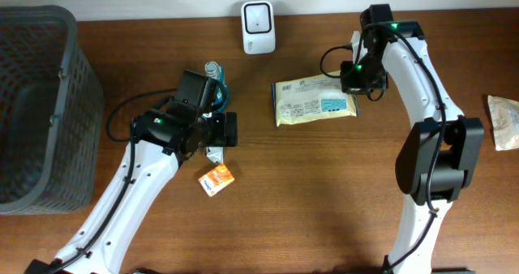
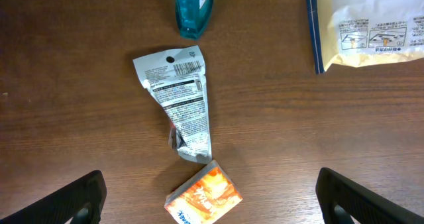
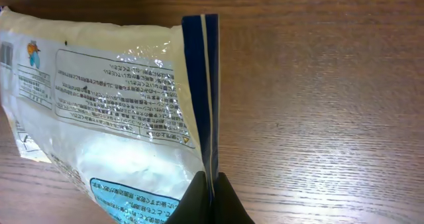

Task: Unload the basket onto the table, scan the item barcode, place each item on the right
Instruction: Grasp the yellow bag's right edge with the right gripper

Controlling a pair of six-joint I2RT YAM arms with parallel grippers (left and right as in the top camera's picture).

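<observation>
Left claw (image 2: 212, 201) spread wide, right claw (image 3: 211, 199) pinched shut, seemingly tilted down

One wooden tabletop (image 1: 324, 201) carries everything. Two robot arms work over it, a left arm (image 1: 134, 189) and a right arm (image 1: 423, 83). That makes two hands in all: the left hand (image 1: 220, 131) and the right hand (image 3: 211, 199).

There is one dark mesh basket (image 1: 36, 104) and one white scanner (image 1: 258, 27).

There are four packets:
- one pale yellow packet (image 1: 312, 102) with a blue edge
- one crumpled silver sachet (image 2: 184, 108)
- one small orange packet (image 1: 216, 178)
- one pale packet (image 1: 504, 122) cut off at the right edge

There is one teal container (image 2: 192, 5).
</observation>
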